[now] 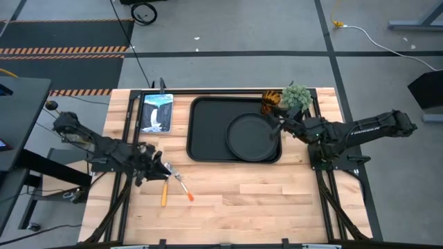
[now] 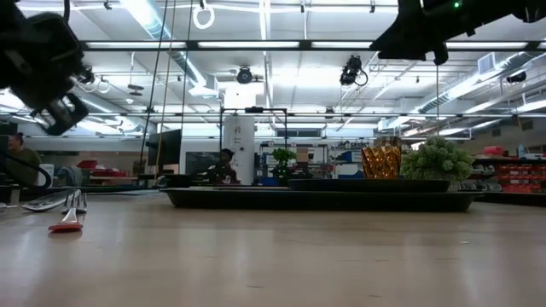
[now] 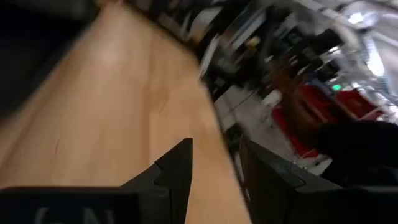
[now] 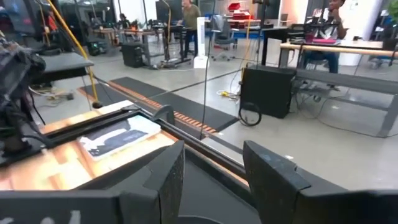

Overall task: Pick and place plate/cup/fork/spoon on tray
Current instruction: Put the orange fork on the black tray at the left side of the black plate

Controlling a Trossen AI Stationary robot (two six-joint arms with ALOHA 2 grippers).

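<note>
The black tray [image 1: 208, 131] lies at the table's far middle, with the round black plate [image 1: 252, 136] in its right half. The amber cup [image 1: 270, 102] stands in the tray's far right corner, next to the green plant [image 1: 296, 97]. The spoon [image 1: 164, 191] and the fork [image 1: 185, 189] lie on the bare wood near the left. My left gripper [image 1: 158, 170] hangs open and empty well above their metal ends [image 2: 68, 203]; in the low view it is clear of the table [image 2: 53, 115]. My right gripper [image 1: 277, 126] is open and empty over the plate's right rim.
A flat printed card [image 1: 156, 112] lies left of the tray. The plant stands at the far right corner beside the cup. Bare wood stretches along the near side of the table [image 1: 277, 200]. People sit in the room beyond.
</note>
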